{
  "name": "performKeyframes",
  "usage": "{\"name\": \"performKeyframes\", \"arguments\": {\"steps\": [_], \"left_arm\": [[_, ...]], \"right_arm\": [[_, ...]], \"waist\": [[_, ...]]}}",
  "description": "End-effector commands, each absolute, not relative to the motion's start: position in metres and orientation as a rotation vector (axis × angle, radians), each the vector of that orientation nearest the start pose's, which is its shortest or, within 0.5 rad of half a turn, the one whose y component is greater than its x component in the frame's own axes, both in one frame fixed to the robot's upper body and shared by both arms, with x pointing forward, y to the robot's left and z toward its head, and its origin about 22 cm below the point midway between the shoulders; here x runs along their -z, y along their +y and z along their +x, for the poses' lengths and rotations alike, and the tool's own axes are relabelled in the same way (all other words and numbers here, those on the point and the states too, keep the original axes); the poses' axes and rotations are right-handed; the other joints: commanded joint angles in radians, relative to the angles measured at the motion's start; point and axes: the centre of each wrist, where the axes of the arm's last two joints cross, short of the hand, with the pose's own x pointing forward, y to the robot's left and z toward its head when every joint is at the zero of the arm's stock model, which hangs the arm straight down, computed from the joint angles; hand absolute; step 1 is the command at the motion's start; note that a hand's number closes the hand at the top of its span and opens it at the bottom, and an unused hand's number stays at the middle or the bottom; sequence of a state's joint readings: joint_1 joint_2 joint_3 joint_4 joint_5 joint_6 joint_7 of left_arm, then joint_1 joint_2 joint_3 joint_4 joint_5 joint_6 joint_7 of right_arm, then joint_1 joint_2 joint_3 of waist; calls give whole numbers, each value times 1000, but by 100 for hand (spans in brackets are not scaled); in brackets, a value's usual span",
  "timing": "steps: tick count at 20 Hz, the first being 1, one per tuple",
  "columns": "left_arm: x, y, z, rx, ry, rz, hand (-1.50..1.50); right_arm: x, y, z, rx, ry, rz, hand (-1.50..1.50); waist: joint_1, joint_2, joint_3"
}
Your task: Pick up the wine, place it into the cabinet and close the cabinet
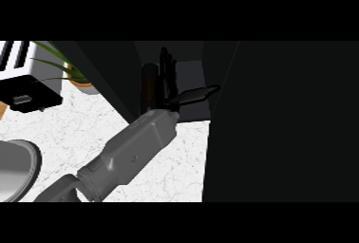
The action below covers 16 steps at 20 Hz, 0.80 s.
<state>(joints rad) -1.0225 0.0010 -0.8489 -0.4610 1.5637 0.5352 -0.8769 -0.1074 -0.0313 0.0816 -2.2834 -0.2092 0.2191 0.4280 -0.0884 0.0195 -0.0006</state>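
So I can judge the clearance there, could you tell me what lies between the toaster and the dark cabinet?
A potted plant stands between the toaster and the cabinet, on the white counter; the head view shows it.

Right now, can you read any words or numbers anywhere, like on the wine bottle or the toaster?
There are none: no word, number or sign can be read anywhere.
Wine bottle, in the dark cabinet beside the left hand: no label shows.
Toaster: no lettering shows.
Plant pot: plain, no writing.
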Motion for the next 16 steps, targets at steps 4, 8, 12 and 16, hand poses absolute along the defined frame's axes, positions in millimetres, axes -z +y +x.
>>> {"name": "performKeyframes", "arguments": {"steps": [4,8,12,16], "left_arm": [[0,39,370,-363,-1733,-206,-150],[-6,28,363,-336,-1728,-233,-150],[7,26,348,-303,-1761,-219,-150],[19,34,343,-297,-1758,-218,-150]], "right_arm": [[-175,-217,180,-308,-1922,344,-150],[-181,-215,179,-296,-1919,346,-150],[-191,-189,175,-320,-1929,374,-150],[-189,-216,168,-278,-1922,304,-150]], "waist": [[23,-7,0],[40,-11,0],[38,-11,0],[59,-16,0]]}}
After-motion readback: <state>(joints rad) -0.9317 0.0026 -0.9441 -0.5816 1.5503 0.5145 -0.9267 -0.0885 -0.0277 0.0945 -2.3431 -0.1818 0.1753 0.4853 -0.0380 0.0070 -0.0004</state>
